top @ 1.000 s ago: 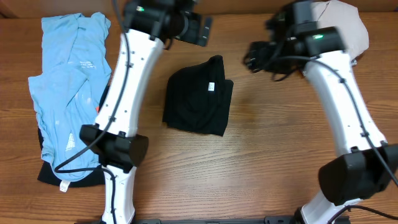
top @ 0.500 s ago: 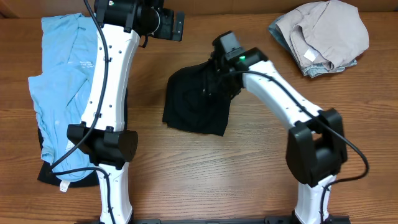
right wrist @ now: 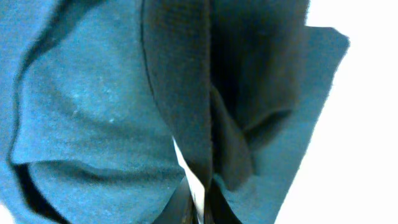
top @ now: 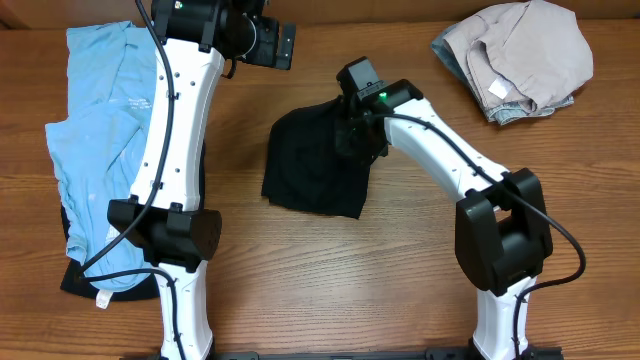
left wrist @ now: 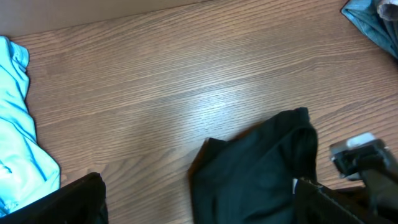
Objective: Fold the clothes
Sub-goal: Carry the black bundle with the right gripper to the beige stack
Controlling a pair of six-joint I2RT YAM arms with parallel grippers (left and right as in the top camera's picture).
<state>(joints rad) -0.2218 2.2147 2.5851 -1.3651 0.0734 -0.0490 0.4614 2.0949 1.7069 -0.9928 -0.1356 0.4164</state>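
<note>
Black shirt (top: 312, 175): lying in a compact folded bundle near the middle of the table (top: 400, 300), with its upper right corner bunching up under the right arm.
Right gripper (top: 356, 130): clamping down on the black shirt at that upper right corner. Its own camera is showing dark folds gathering into the closed jaws at the bottom of the view.
Left gripper (top: 283, 45): hanging over bare wood up and to the left of the black shirt. Its jaws are standing wide, carrying nothing and keeping clear of the cloth.
Light blue shirt (top: 105, 140): lying spread out along the left side of the table, with the left arm crossing over its right edge.
Other black piece (top: 85, 282): peeking out from under the lower end of the light blue shirt.
Beige bundle (top: 520, 55): sitting crumpled in the far right corner, well apart from the black shirt.
</note>
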